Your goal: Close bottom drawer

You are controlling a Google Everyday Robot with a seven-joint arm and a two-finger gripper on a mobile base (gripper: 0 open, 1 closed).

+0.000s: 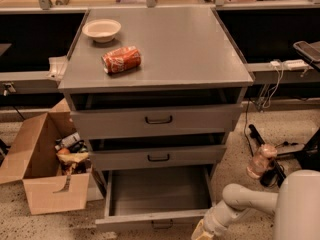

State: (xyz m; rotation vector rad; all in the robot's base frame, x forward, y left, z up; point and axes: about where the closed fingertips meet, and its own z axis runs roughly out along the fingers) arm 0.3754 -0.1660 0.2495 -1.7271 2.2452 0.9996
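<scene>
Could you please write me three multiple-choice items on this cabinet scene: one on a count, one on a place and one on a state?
1. How many drawers does the grey metal cabinet have?
A) two B) three C) five
2. Where is the pale robot end effector?
A) resting on the cabinet's top
B) low, by the front right corner of the slim grey metal bottom drawer
C) on the floor left of the cabinet
3. What state is the bottom drawer in?
A) pulled out and empty B) shut flush C) pulled out and full

Answers: 1 B, three fronts stack under the top; 2 B, the end effector sits beside that corner; 3 A, its bare floor shows.
</scene>
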